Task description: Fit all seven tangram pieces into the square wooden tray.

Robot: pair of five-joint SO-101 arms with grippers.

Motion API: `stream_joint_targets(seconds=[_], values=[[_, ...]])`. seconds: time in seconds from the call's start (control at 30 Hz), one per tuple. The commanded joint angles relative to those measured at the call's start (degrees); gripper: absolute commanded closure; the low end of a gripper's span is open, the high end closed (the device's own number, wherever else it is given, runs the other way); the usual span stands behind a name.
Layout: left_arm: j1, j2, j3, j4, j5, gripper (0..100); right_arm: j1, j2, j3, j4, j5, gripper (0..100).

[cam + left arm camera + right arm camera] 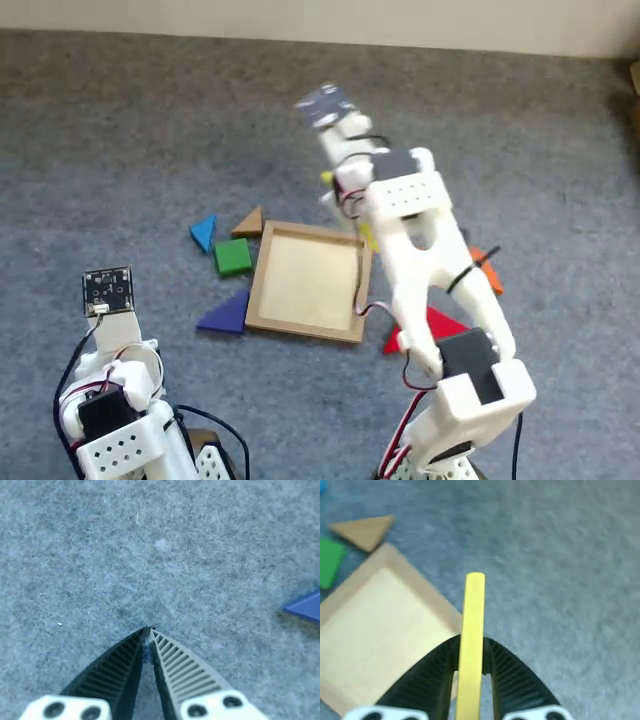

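**Yellow piece clamped over the tray's rim**

The grey tabletop (120, 150) runs wide beyond the wooden tray (257, 278). The red triangle (440, 322) and orange piece (488, 270) lie off one edge. The dark blue triangle (228, 315), green square (232, 257), tan triangle (250, 224) and light blue triangle (205, 233) crowd the opposite edge. The right tool (471, 640) grips the yellow piece (474, 610) edge-on. The left tool (149, 629) hangs over the tabletop, its tips together.

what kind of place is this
Probably a lab or hobby robot workbench: grey carpet as the table top, two white arms, and a wooden tray with coloured puzzle pieces beside it.
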Motion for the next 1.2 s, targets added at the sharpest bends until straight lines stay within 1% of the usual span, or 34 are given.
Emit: stream_joint_targets(seconds=[0.0,0.1,0.2,0.27,0.37,0.47,0.57,0.73,1.1,1.17], values=[[-0.92,-3.47,1.19,0.62,0.00,99,-3.82,-3.74,-3.47,-0.66,4.84,99.5],[-0.92,-3.47,1.19,0.62,0.00,99,-5.05,-3.74,-3.03,-2.07,8.09,99.5],[-1.01,-3.47,1.19,0.53,0.00,99,-6.20,-4.09,1.89,-5.76,13.80,99.5],[-1.10,-3.47,1.19,0.53,0.00,99,-6.90,-4.18,4.79,-8.22,15.82,99.5],[-4.09,-3.47,1.19,0.53,0.00,99,-7.34,-4.09,8.40,-11.38,16.79,99.5],[-7.52,-3.47,1.19,0.53,0.00,99,-7.34,-4.09,11.91,-14.29,20.57,99.5],[-9.27,-3.47,1.19,0.53,0.00,99,-7.52,-4.00,15.60,-17.36,22.33,99.5],[-9.71,-3.47,1.19,0.53,0.00,99,-7.52,-4.00,18.95,-20.70,22.95,99.5],[-9.71,-3.47,1.19,0.53,0.00,99,-8.04,-3.65,19.82,-20.79,22.59,99.5],[-9.71,-3.47,1.19,0.53,0.00,99,-8.48,-3.65,19.82,-20.79,20.92,99.4]])
